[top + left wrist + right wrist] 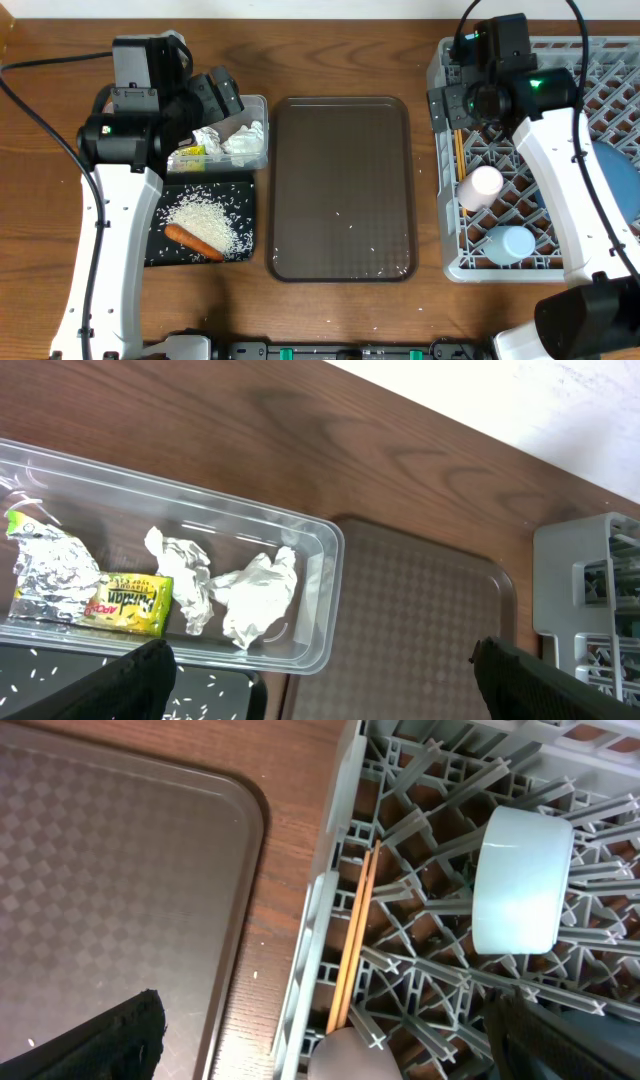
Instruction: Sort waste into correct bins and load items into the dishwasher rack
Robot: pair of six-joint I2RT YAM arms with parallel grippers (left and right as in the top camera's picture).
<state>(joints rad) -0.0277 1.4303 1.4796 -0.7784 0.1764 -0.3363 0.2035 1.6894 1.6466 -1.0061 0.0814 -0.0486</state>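
Observation:
The clear tub (262,102) holds white napkins (243,140) and the yellow-green and silver wrapper (192,152); in the left wrist view the napkins (255,595) lie right of the wrapper (130,603). The black tray (243,190) holds rice (205,215) and a carrot (192,240). My left gripper (222,92) (320,660) is open and empty above the tub's right end. The grey rack (450,265) holds chopsticks (355,940), a pale bowl (522,880), a pinkish cup (480,186), a light blue cup (508,244) and a blue plate (622,175). My right gripper (452,105) (320,1020) is open and empty above the rack's left edge.
A brown serving tray (340,180) lies between the bins and the rack, with a few rice grains on it. Bare wooden table shows behind and in front of it. The rack's upright pegs stand under my right arm.

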